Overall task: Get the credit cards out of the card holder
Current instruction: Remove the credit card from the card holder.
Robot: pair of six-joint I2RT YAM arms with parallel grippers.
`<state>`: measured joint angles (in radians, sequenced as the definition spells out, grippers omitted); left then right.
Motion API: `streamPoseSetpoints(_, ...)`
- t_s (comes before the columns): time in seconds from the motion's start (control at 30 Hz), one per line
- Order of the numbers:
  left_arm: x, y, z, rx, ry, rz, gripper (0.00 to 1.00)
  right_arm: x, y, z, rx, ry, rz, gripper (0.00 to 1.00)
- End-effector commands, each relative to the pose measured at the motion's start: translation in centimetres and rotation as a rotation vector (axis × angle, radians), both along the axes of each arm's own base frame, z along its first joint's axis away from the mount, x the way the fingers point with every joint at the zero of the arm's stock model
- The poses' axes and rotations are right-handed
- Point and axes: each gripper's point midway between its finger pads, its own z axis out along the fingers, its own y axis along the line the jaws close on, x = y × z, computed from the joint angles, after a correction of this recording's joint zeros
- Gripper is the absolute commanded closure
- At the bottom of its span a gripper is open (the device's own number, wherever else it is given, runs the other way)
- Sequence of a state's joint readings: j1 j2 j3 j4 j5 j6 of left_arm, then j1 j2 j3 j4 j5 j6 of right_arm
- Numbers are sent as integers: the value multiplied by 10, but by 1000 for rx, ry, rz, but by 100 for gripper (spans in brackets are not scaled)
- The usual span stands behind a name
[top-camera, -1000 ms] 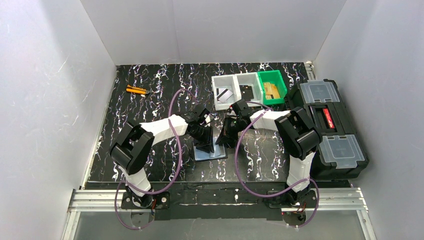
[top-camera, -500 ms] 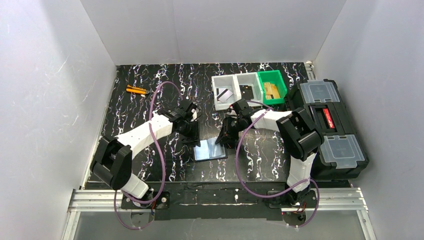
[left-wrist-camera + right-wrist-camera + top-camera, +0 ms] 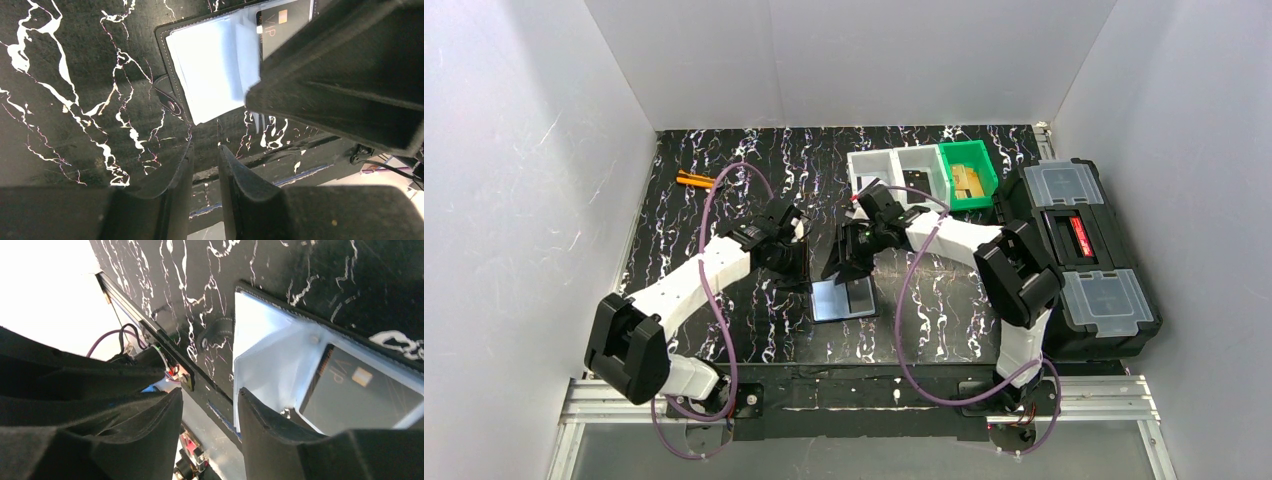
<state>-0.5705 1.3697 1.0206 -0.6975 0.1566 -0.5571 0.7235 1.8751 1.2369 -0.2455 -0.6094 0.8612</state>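
Note:
The card holder lies open on the black marbled table, its glossy blue-grey sleeves facing up. One dark credit card marked VIP sits in a sleeve on the holder's right half. My right gripper hovers over the holder's far edge, open, with nothing between its fingers. Just left of the holder, my left gripper is off it, jaws a narrow gap apart and empty.
Two white bins and a green bin with tan blocks stand at the back. A large black toolbox fills the right side. An orange tool lies at the back left.
The left gripper has pulled back to the left, off the holder. The right gripper has opened and shifted left above the holder, which now lies flat and open.

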Motion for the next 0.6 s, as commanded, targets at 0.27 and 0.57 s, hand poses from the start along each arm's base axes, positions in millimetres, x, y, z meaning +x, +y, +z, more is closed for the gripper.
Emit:
streamPoseSetpoints(0.27,-9,11,10,-4,-20,-12,77,-3,33,-33,-33,70,51,44)
streamPoseSetpoints(0.57,-5,6,13,-19,-20,-25,76,-1,32,-38,-53,64,55,42)
